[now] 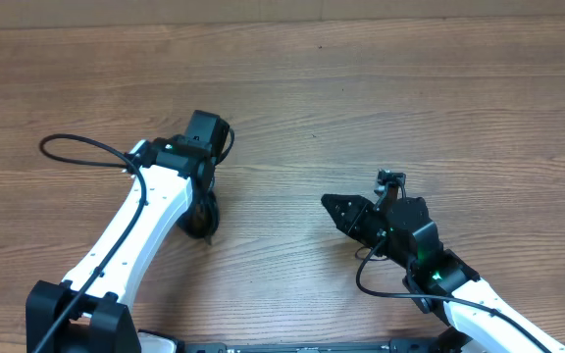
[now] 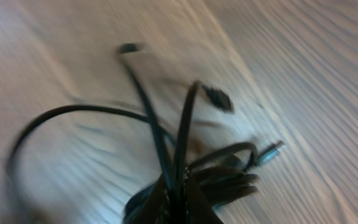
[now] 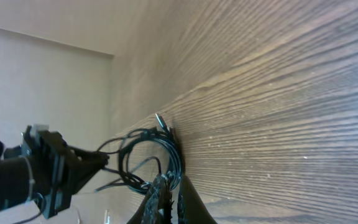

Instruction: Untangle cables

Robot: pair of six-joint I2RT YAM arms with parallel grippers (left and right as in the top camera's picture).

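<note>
The cables (image 2: 187, 124) are a small bundle of thin black cords, blurred in the left wrist view, with plug ends (image 2: 217, 98) fanning out over the wood. My left gripper (image 2: 178, 202) is shut on the bundle's upper part. From overhead, this gripper (image 1: 202, 208) points down at the table with the dark cables (image 1: 205, 231) under it. In the right wrist view the cables (image 3: 176, 155) loop between the left gripper (image 3: 73, 163) and the tabletop. My right gripper (image 1: 330, 203) is shut, points left and stays apart from the bundle. Its fingertips (image 3: 171, 186) hold nothing that I can see.
The wooden table (image 1: 361, 88) stretches in all directions. A thick black arm wire (image 1: 77, 145) loops out left of the left arm. Another wire (image 1: 381, 284) curls beside the right arm. A pale wall (image 3: 42, 74) shows beyond the table's edge.
</note>
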